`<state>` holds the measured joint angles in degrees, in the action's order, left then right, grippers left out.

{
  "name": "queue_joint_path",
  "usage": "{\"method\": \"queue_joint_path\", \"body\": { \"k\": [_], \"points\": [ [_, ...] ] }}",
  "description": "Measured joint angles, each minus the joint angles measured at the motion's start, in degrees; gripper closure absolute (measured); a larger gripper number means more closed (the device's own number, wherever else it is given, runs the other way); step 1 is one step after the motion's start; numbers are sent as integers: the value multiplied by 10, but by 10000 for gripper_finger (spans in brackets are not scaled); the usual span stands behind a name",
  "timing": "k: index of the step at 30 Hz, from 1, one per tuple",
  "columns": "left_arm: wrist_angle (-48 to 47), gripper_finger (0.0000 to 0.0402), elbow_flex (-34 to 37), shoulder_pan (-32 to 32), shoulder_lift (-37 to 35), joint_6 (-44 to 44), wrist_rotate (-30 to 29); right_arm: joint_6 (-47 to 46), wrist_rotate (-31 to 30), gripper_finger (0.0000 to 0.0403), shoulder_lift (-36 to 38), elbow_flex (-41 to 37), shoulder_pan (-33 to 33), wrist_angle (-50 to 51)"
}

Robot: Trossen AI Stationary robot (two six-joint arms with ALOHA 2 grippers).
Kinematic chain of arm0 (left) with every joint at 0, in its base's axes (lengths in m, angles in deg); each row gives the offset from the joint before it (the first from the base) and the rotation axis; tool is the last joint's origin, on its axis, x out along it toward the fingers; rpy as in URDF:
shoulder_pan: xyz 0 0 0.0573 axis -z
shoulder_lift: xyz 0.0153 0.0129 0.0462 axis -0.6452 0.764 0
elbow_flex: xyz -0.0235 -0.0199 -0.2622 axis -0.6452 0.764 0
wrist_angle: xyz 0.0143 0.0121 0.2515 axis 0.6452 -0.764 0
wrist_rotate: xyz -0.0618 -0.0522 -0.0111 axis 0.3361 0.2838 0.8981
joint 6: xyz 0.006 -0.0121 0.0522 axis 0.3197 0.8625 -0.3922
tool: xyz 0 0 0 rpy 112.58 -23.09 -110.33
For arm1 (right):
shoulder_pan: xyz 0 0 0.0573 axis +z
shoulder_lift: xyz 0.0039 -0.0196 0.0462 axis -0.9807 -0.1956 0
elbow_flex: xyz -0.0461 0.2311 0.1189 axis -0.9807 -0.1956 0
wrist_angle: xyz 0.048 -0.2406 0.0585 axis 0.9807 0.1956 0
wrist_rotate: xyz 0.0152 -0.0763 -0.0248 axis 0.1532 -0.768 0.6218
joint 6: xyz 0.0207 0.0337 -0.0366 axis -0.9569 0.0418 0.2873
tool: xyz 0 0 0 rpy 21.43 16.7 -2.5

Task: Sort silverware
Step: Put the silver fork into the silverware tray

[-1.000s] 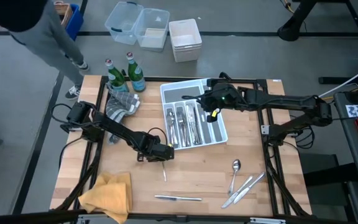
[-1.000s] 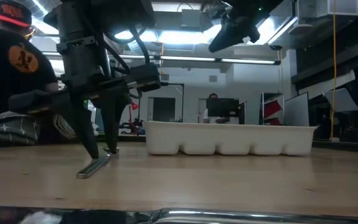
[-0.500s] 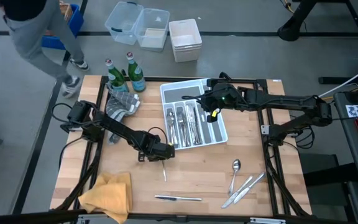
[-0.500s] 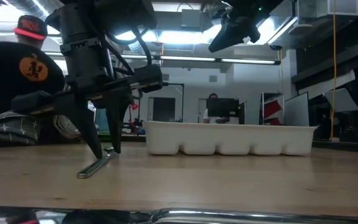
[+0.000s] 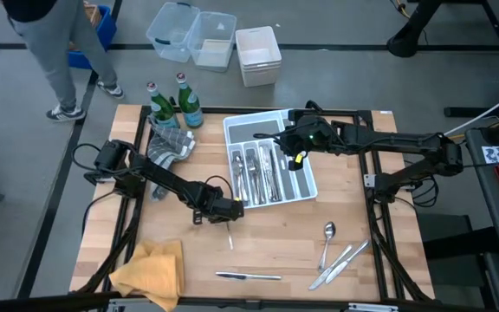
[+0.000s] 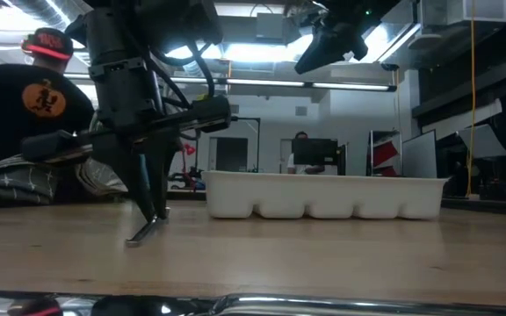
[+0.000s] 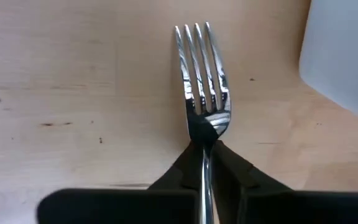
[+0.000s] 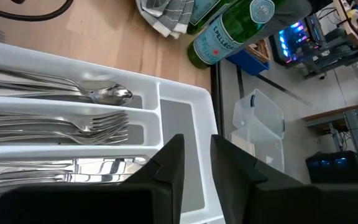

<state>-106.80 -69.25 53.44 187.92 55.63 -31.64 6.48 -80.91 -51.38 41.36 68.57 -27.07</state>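
High view, from the left: a yellow cloth [image 5: 150, 270] lies at the table's near left corner, a grey striped towel [image 5: 170, 144] sits toward the far left, and two green glass bottles [image 5: 173, 105] stand at the far edge just beyond it. The left gripper [image 5: 230, 217] is down at the table's middle, near the tray's left near corner, and its fingers are pressed together on the handle of a fork [image 5: 230, 237] that lies flat on the wood; the left wrist view shows the dark fingers [image 7: 229, 177] clamped on either side of the fork's neck, tines pointing away from the gripper. In the low view the same gripper [image 6: 154, 215] stands upright with its tips at the table and the fork [image 6: 144, 232] slanting down from them. A knife [image 5: 248, 276] lies alone near the front edge. The white compartmented tray [image 5: 299, 184] sits right of centre with forks, spoons and knives already in its long slots. The right gripper [image 5: 294, 149] hovers over the tray's right side, fingers slightly apart and holding nothing, as the right wrist view shows above an empty compartment. Further right on the bare wood lie a spoon [image 5: 327, 241] and two more knives [image 5: 340, 263], close together.
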Motion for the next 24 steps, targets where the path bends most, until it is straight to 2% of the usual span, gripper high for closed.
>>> {"method": "queue_joint_path", "body": {
  "k": [17, 24],
  "points": [
    [-7, 400, 2, 5, -23, -15, -21, 0, 0, 322, 0, 0, 0, 0],
    [-1, 401, 2, 7, -23, -20, -7, 0, 0, 322, 0, 0, 0, 4]
  ]
}}
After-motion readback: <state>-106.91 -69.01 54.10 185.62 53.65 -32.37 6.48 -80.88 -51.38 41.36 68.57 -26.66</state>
